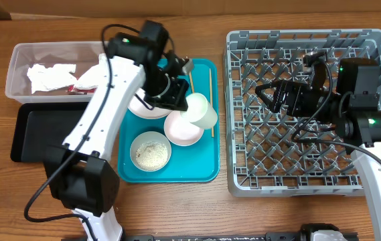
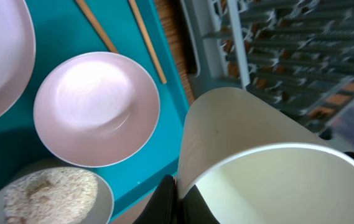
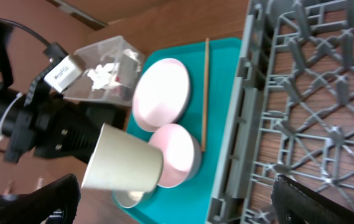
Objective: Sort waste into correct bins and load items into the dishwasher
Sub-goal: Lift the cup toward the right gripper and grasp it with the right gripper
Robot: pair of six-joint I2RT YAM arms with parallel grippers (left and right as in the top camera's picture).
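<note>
My left gripper (image 1: 183, 102) is shut on the rim of a small white cup (image 1: 201, 111), holding it tilted above the teal tray (image 1: 207, 167). In the left wrist view the fingertips (image 2: 167, 190) pinch the wall of the cup (image 2: 270, 168). Below lie a pinkish-white bowl (image 1: 182, 128), a bowl of rice (image 1: 150, 151), a plate (image 1: 143, 109) partly under the arm, and two chopsticks (image 1: 211, 100). My right gripper (image 1: 268, 99) hangs open and holds nothing over the grey dish rack (image 1: 304, 167). The right wrist view shows the cup (image 3: 124, 165) and the plate (image 3: 161, 93).
A clear tub (image 1: 23, 57) with crumpled napkins (image 1: 49, 75) stands at the back left. A black tray (image 1: 36, 134) lies just in front of it. The rack's upright pegs fill the right half of the table.
</note>
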